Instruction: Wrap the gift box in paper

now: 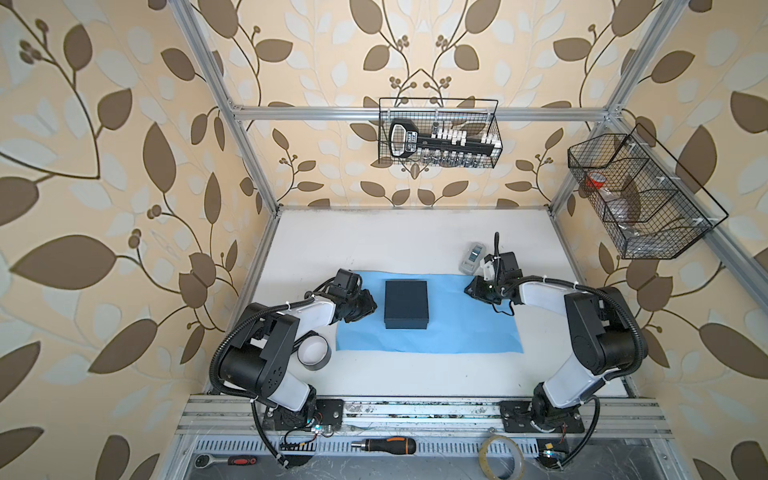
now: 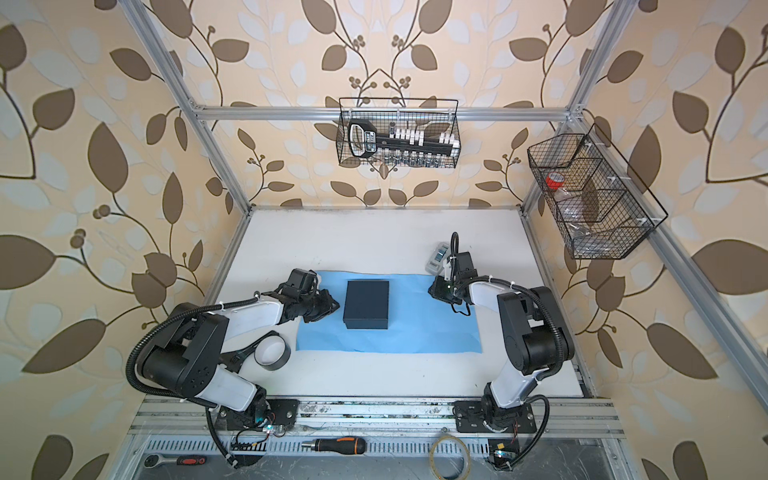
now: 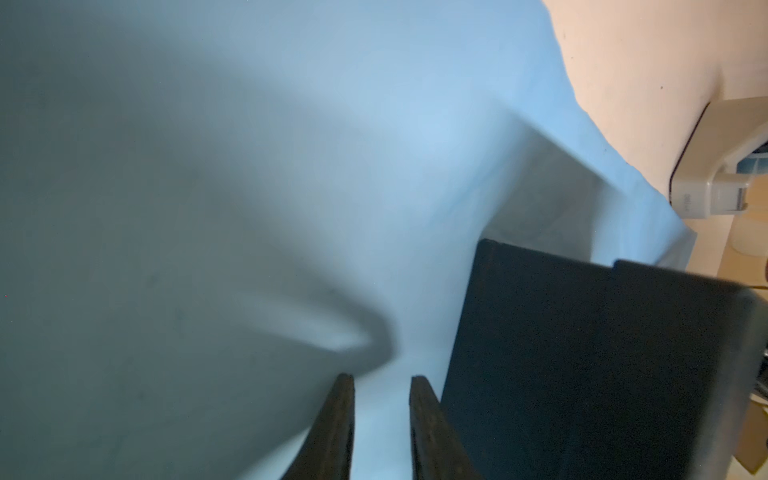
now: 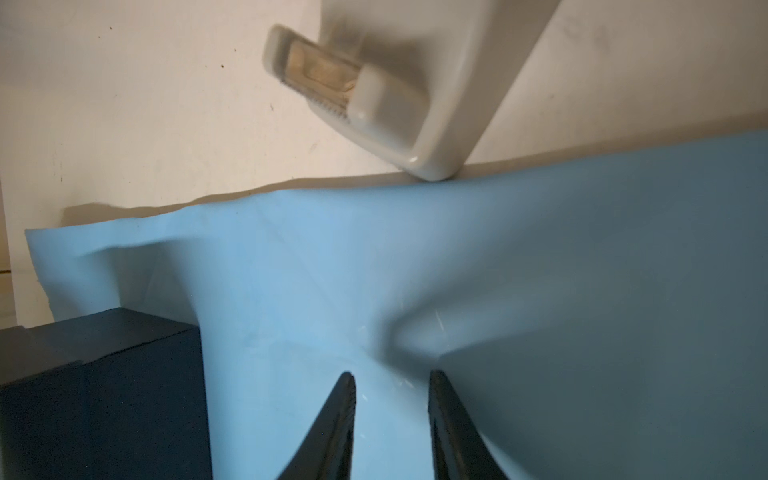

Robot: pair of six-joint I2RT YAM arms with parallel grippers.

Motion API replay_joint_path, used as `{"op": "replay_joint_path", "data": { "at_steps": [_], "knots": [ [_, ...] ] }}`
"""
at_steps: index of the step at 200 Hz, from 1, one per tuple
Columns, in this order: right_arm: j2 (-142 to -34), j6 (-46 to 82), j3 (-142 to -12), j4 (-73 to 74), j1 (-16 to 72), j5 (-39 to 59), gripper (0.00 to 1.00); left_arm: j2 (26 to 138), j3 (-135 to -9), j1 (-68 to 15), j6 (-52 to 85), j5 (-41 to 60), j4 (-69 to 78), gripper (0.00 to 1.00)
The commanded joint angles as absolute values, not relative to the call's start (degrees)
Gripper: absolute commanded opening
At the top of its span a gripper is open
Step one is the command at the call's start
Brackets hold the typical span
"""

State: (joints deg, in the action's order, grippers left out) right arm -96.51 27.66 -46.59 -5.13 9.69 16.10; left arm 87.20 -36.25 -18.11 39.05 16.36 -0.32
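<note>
Between left end effector (image 3: 381, 378), right end effector (image 4: 392, 374): gift box (image 1: 406, 304) on paper (image 1: 457, 332); both parted.

view: left wrist | thin light sky-blue paper sheet (image 3: 291, 166): fills most of frame, rippled, curved shadowed fold near fingertips | dark navy-black square gift box (image 3: 582, 353): on the sheet, just beside one finger | left gripper (image 3: 382, 378): dark fingers (image 3: 340, 419) apart, sheet showing between | pale grey plastic tape dispenser (image 3: 706, 166): on cream table (image 3: 644, 62), past the sheet's edge
</note>
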Motion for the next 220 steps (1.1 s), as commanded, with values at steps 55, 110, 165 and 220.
{"op": "replay_joint_path", "data": {
  "at_steps": [55,110,165,220],
  "knots": [
    [-93.1,28.63,-42.83,-6.88,11.77,15.34,0.33,84.7,-35.87,-18.19,37.13,9.38,-5.45,0.27],
    [-93.18,28.62,-42.28,-6.26,12.87,15.42,0.34,84.2,-32.87,-17.29,36.51,8.76,-5.38,0.27],
    [-89.07,27.53,-41.56,-7.53,14.42,12.85,0.38,80.42,-30.88,-15.85,35.95,7.99,-6.63,0.27],
    [-85.86,29.45,-38.03,-6.98,23.34,12.43,0.42,79.54,-30.25,-14.35,36.21,8.46,-6.68,0.27]
  ]
}}
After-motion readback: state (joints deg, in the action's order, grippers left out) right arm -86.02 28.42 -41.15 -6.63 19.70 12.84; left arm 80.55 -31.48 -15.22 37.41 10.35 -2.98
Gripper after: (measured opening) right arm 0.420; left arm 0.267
